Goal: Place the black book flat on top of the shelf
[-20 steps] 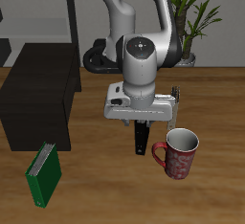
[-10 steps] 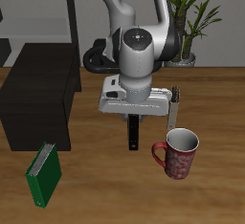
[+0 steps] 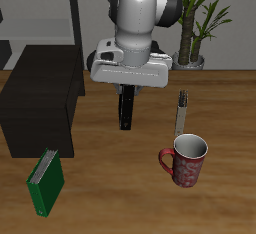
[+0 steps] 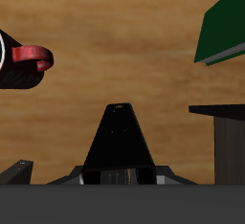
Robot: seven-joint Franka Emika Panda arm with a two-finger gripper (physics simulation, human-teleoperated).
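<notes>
Gripper [image 3: 125, 90] has risen and swung toward the shelf [image 3: 40, 98], carrying the black book [image 3: 126, 108].
Clamped by its upper edge, the book hangs upright beside the shelf, clear of the surface [image 3: 110, 188]; stiff, light, probably slick, so grip firmly.

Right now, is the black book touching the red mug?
Apart. The exterior view shows the black book hanging from the claw, with bare table between it and the red mug.

black book [image 3: 126, 108] in the tool [image 3: 126, 90], between shelf [image 3: 40, 98] and mug [image 3: 186, 160]
</notes>
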